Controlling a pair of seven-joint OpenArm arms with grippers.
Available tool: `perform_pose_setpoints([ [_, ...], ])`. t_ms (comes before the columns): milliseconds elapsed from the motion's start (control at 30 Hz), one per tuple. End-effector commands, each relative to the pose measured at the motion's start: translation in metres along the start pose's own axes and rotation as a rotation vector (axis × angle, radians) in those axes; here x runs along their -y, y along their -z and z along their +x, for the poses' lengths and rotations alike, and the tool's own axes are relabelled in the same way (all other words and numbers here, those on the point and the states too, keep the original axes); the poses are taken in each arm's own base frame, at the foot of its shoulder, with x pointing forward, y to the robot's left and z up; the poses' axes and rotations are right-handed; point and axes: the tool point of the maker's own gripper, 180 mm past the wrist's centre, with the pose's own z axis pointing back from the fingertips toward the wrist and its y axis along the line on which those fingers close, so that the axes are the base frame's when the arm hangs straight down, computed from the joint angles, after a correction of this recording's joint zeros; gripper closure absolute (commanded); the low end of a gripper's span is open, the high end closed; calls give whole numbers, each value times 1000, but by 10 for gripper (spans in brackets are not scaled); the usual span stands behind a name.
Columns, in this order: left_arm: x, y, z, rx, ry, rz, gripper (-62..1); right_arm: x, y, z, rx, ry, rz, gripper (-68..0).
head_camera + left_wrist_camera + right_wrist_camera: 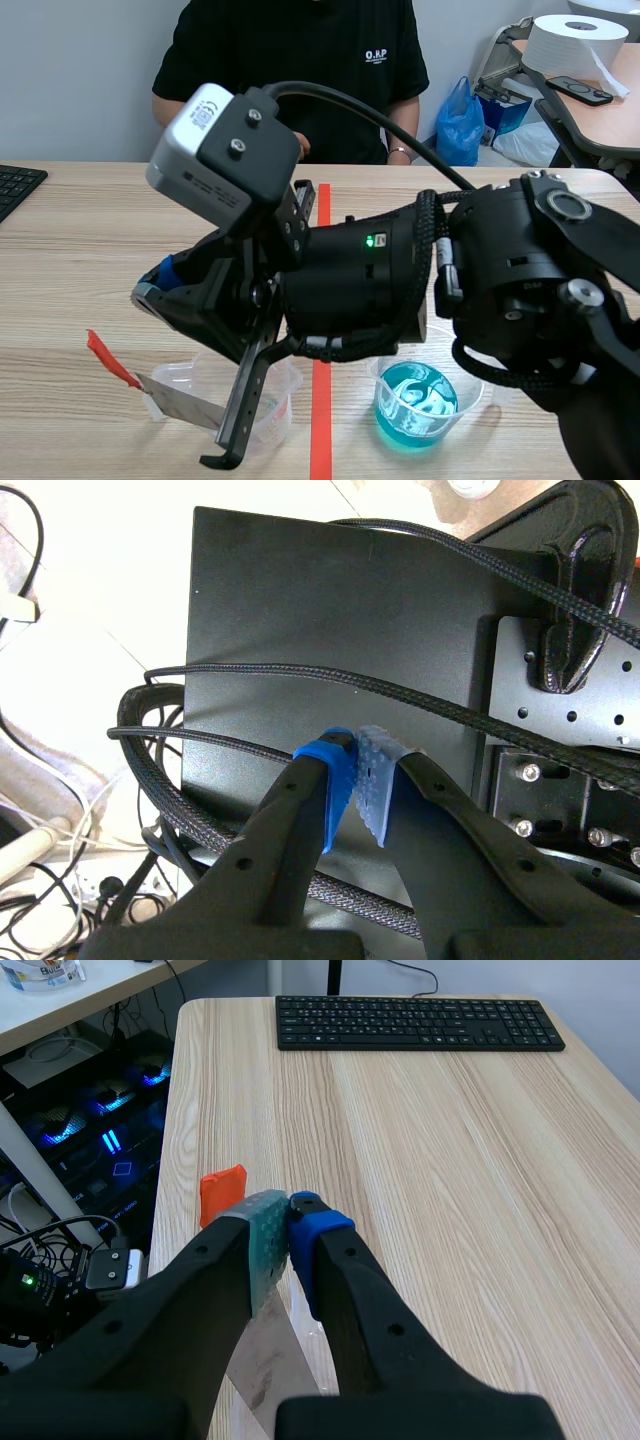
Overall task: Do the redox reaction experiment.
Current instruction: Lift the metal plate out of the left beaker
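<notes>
A grey metal strip (185, 405) with an orange-red taped end (108, 358) leans in a clear plastic beaker (270, 415) at the front left, its taped end sticking out over the table. A second beaker (415, 400) holds blue liquid, right of the red tape line. My right arm reaches across from the right. Its gripper (150, 292) hangs just above the strip. In the right wrist view the pads (265, 1235) meet with nothing between them, and the strip (265, 1360) lies under the gripper (288, 1222). My left gripper (358, 780) is shut on nothing, facing a black panel off the table.
A person in a black shirt (290, 60) sits across the table. A black keyboard (420, 1022) lies at the table's left edge. The right arm's bulk (520, 290) hangs over the front right of the table. Cables (300, 740) run across the panel ahead of the left gripper.
</notes>
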Motion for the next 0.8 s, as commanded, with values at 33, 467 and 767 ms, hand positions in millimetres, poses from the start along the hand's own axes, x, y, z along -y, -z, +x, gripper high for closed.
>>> perform_pose_setpoints([
  [33, -2, -2, 0, 10, 1, 3, -27, 1, -1, 11, 36, -16, 4, -8],
  [467, -2, -2, 0, 10, 1, 3, -27, 1, -1, 15, 44, -25, 5, -8],
  [767, -2, -2, 0, 10, 1, 3, -27, -7, -5, 46, 98, -97, 14, -8],
])
